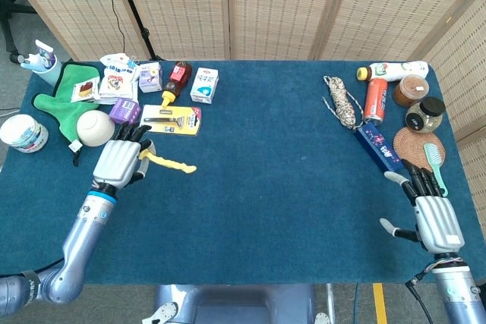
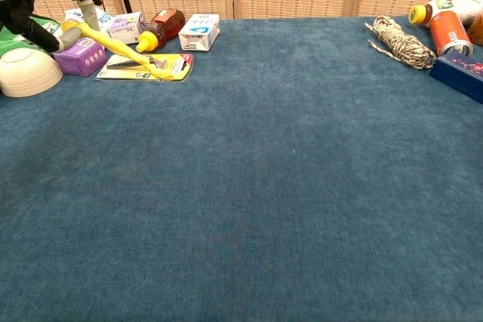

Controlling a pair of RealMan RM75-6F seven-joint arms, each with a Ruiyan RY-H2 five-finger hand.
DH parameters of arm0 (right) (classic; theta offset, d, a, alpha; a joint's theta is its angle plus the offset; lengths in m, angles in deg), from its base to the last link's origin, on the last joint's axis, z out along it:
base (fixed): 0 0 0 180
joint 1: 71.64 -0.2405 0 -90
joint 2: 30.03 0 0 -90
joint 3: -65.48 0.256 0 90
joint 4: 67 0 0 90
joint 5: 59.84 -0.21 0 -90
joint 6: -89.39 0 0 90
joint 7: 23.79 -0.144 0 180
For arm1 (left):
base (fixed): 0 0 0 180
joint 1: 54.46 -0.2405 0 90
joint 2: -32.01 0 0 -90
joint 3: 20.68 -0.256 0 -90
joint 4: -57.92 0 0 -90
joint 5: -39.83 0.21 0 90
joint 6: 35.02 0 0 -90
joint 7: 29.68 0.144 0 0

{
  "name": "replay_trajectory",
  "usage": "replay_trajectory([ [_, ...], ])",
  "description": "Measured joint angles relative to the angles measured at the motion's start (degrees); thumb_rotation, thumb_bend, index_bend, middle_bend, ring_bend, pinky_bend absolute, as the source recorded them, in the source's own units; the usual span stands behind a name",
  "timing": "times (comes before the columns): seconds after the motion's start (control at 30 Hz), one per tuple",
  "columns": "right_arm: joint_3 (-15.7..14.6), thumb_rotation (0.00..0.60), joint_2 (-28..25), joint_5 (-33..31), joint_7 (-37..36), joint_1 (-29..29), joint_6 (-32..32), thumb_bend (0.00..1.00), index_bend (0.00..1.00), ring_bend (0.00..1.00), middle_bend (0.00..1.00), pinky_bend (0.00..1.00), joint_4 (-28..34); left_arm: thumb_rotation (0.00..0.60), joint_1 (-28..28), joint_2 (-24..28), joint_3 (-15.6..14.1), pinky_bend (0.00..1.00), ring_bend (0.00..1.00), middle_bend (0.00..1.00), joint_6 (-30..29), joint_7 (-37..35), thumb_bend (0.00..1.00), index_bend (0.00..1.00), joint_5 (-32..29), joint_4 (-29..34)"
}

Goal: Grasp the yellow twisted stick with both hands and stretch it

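The blue table (image 1: 273, 187) spreads wide under both arms, its far edge lined with clutter on either side. At the left, the left hand (image 1: 121, 158) sits at the end of a forearm that rises from the near left corner and angles up toward the white bowl (image 1: 95, 127); its fingers are curled around one end of the yellow twisted stick (image 1: 171, 162), gripping it, while the rest of the stick juts out to the right over the cloth, free at its far tip. In the chest view the same hand shows at the top left corner, dark fingers wrapped on the stick (image 2: 121, 52), which slants down and right across the yellow razor package (image 2: 147, 67); from this angle I cannot tell whether the tip touches the package or is held above it. At the right, the right hand (image 1: 429, 206) is held well above the table near the near right edge, back upward, fingers spread and stretched forward, thumb out to the side, holding nothing. It is well apart from the stick, just beside the teal comb (image 1: 435, 163) and near the blue box (image 1: 377, 147). Farther back lie the coiled rope (image 1: 342, 102) and the orange can (image 1: 375, 100).
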Motion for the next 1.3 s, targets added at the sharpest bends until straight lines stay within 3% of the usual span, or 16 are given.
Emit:
replay_trajectory([
  [0.57,1.13,0.600,1.68,-0.48,-16.42,-9.81,14.06,0.20,0.30,0.01,0.12,0.02,1.53,0.600,6.08,2.25,0.34,0.00,0.07,0.17,3.98,0.79,0.56,0.73,3.37,3.51],
  [1.13,2.41,0.600,7.75,-6.08,-18.76,-17.20,23.16,0.20,0.30,0.00,0.12,0.02,-0.87,0.600,9.55,1.59,-0.31,0.00,0.08,0.17,2.09,3.24,0.56,0.73,6.08,6.78],
  [1.3,3.16,0.600,9.58,-7.99,-22.13,-19.58,26.60,0.20,0.33,0.00,0.07,0.00,-1.68,0.600,10.50,1.44,-0.54,0.00,0.09,0.17,2.21,3.49,0.56,0.73,6.35,7.11],
])
